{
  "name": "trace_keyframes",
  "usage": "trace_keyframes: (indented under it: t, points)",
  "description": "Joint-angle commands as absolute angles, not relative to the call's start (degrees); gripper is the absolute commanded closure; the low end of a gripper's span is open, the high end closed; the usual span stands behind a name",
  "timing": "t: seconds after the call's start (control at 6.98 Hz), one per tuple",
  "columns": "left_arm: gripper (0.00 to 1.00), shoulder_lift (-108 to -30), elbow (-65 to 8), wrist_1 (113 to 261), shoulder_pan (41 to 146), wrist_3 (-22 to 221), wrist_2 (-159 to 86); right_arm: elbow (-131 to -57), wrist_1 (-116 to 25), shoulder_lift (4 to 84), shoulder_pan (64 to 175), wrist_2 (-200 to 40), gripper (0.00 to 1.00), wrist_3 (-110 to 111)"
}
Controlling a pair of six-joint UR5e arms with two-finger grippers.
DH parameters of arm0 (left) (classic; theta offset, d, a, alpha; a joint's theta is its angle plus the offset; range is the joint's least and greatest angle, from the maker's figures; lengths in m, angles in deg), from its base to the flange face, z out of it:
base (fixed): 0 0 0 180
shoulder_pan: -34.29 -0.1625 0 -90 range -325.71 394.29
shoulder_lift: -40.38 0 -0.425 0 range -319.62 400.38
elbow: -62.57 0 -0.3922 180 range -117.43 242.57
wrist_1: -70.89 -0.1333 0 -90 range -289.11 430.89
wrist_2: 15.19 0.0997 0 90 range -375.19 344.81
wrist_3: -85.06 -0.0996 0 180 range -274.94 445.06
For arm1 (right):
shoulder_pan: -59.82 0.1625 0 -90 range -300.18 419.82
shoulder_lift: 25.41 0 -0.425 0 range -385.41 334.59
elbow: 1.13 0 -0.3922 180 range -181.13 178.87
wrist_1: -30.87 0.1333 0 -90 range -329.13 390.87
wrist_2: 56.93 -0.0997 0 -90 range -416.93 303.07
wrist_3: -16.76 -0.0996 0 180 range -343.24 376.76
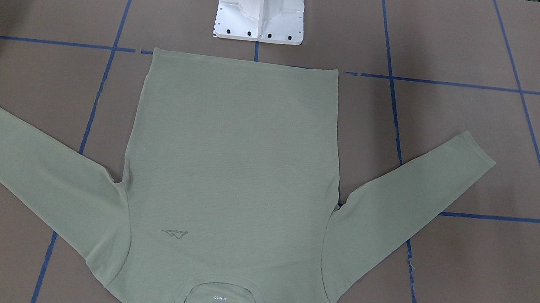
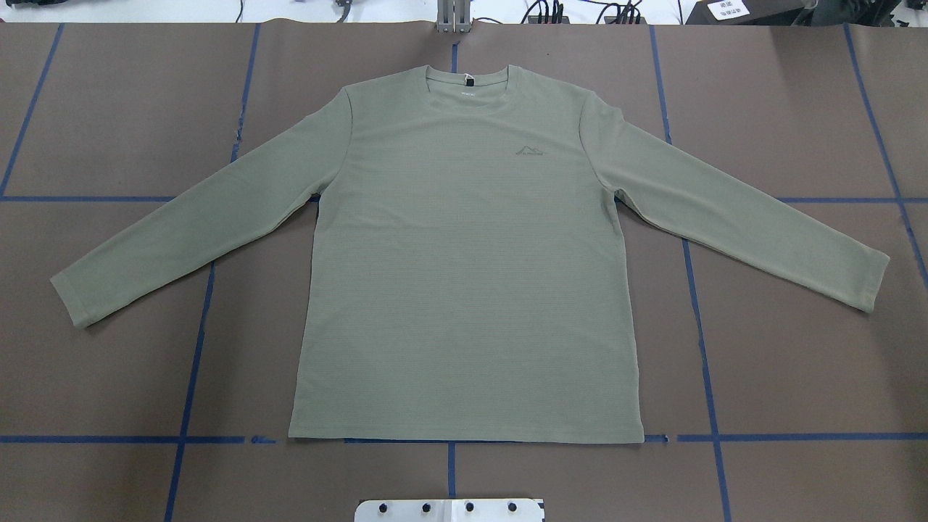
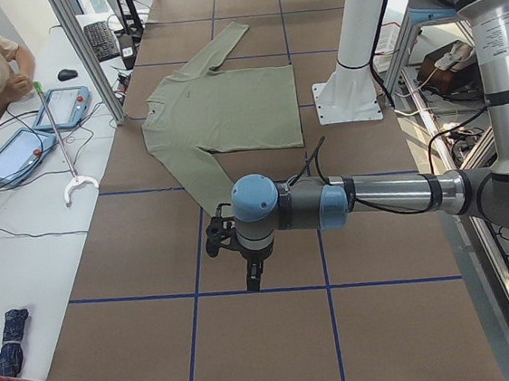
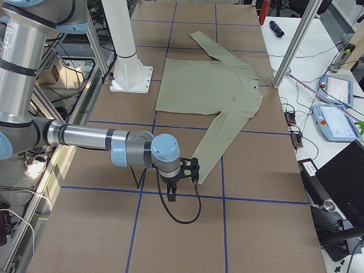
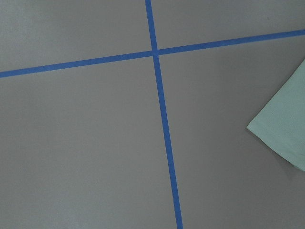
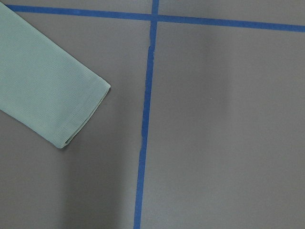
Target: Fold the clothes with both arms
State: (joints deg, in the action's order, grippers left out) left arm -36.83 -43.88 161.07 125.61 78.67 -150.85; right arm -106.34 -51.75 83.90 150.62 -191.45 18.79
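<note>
Plainly, the shirt (image 2: pixel 464 275) lay flat and face-up in the middle of the table (image 2: pixel 797 348), with its hem near the robot and its sleeves spread left and right, ready for a first fold. The left gripper (image 3: pixel 249 271) and right gripper (image 4: pixel 170 190) each hung just beyond a cuff. Neither had hold of the shirt, and I could not tell how far open either was.

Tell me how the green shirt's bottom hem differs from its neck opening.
On the sage-green knit shirt, the bottom hem runs straight along a blue tape line, on the side nearest the white metal pedestal base. The ribbed neck opening curves, lies on the far side from that base, and shows a white label inside. Both lie flat on the brown table cover.
</note>
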Motion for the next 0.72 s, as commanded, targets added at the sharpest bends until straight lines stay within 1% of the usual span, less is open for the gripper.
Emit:
trace_keyframes:
  t: [0.0, 0.29, 0.57]
  points:
    - [0.0, -37.0, -44.2, 161.8, 125.6, 78.5, -150.7, -106.3, -51.7, 83.8, 150.6, -191.4, 0.0, 18.7]
    - [0.0, -36.9, -44.2, 168.1, 125.6, 78.6, -150.8, -106.9, -51.6, 82.7, 150.6, -191.0, 0.0, 18.9]
    - [0.0, -36.7, -43.5, 180.2, 125.7, 78.6, -150.1, -110.2, -51.6, 78.8, 150.6, -190.9, 0.0, 18.2]
